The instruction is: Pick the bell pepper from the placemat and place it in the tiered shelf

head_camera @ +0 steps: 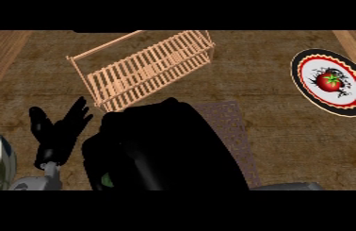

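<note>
The wooden slatted tiered shelf (pixel 146 67) stands tilted at the counter's upper middle. Below it, my right hand (pixel 163 147) fills the centre as a large black mass close to the view. It covers the left part of the dark woven placemat (pixel 235 131). Only a small green sliver of the bell pepper (pixel 106 179) shows, enclosed at the hand's lower left edge and off the mat, with the hand curled round it. My left hand (pixel 59 131) rests open at the lower left, fingers up, apart from the shelf and the pepper.
A round plate (pixel 313 65) with a black and red rim lies at the right edge and has a tomato (pixel 331 81) printed on it. Bare wooden counter lies between the shelf and the plate.
</note>
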Available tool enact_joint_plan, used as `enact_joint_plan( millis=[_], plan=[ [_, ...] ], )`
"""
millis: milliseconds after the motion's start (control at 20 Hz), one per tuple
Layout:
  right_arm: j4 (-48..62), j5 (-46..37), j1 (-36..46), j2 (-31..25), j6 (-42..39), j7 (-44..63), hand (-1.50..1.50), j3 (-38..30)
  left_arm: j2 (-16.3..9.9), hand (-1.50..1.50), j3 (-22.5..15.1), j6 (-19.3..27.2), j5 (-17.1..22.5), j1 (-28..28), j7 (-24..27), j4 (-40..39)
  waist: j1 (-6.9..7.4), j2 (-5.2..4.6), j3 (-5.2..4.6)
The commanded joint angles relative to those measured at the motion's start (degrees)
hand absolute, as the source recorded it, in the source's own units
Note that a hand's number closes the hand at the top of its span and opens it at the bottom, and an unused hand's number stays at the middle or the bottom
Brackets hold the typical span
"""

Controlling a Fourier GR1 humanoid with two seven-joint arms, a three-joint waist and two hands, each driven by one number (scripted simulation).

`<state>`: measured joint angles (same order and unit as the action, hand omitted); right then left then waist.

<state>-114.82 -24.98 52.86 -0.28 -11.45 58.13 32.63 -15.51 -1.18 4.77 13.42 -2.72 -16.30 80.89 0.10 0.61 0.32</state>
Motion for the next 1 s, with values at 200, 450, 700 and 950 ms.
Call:
enact_joint_plan(
  millis=[200, 450, 700, 950],
  plan=[
    [9.02, 7.03, 17.49, -0.67, -5.72, 6.13, 1.5, -18.34, 2.8, 0.0, -2.22, 2.34, -2.78, -0.63, -1.31, -2.04, -0.17, -0.49, -0.38],
    [21.5, 5.52, 27.01, -1.08, -3.19, 3.3, 1.5, -23.53, 1.75, 0.0, -0.27, -0.47, -0.98, -0.29, -0.01, -3.43, 0.45, -0.62, -0.44],
    [30.94, 5.65, 30.86, -4.43, -3.25, -3.37, 1.5, -27.98, 0.31, 0.0, 0.54, -2.16, -0.84, 1.35, -0.07, -2.16, 0.79, -0.65, -0.39],
    [43.24, 5.65, 32.85, -5.01, -4.28, -13.28, 1.5, -28.56, 0.97, 0.0, 0.65, -2.18, -1.17, -0.3, 0.23, -3.1, 1.05, -0.88, -0.41]
  ],
)
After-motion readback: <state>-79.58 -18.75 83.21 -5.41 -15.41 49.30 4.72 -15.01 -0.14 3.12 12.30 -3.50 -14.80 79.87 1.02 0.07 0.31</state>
